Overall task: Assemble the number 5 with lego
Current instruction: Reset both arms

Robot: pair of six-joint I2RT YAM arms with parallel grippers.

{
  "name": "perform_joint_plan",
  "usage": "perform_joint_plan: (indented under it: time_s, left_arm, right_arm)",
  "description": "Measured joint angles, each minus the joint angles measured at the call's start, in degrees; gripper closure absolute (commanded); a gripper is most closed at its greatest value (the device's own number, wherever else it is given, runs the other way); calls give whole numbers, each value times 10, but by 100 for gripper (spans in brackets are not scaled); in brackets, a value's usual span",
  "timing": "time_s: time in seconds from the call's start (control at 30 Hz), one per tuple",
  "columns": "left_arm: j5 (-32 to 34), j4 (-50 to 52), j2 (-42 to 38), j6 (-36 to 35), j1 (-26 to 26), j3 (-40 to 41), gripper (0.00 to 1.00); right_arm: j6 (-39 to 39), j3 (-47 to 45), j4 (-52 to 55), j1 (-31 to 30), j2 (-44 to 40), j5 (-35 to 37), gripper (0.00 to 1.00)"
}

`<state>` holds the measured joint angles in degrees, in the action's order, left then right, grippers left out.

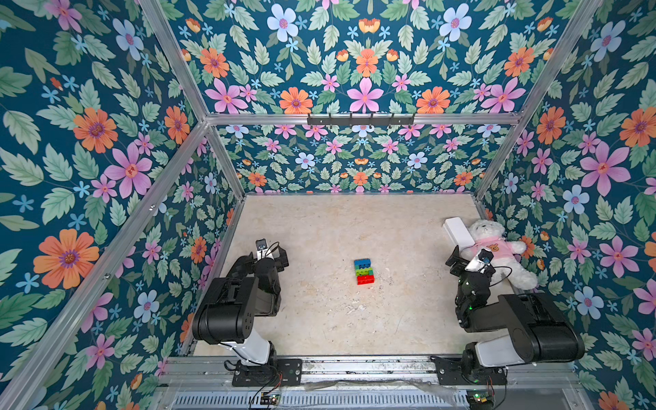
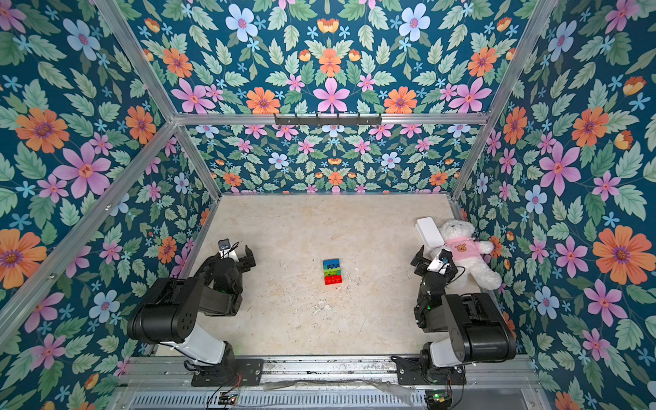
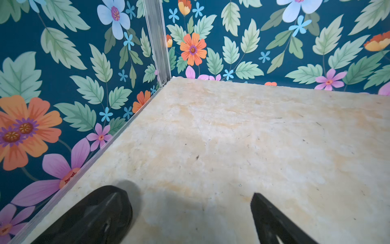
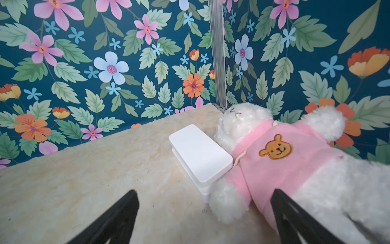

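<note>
Number 5 (image 1: 364, 272): joined block of bricks, mid-bench in both top views; blue layer at the far end, greens between, red nearest the arm bases. Well apart from both pincers.
Left pincer (image 3: 186, 192): jaws apart over bare bench, near the left wall.
Right pincer (image 4: 204, 191): jaws apart, pointing at box and teddy.
Box (image 4: 200, 152): white, lid on, contents hidden; touching the teddy.
Teddy (image 4: 285, 160): white, pink top, lying against the right wall.
Bench (image 1: 319, 220): beige, marbled, scuffed.
Room: floral walls (image 1: 106, 142), aluminium frame (image 1: 358, 119).
</note>
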<state>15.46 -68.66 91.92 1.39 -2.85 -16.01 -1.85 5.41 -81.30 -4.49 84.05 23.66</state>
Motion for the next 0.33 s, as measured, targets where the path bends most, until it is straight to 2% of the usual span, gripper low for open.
perform_joint_plan:
  time_s: [0.33]
  left_arm:
    - [0,-8,1,0,-9,3,1]
  right_arm:
    - [-1,8,12,9,-3,-11,1]
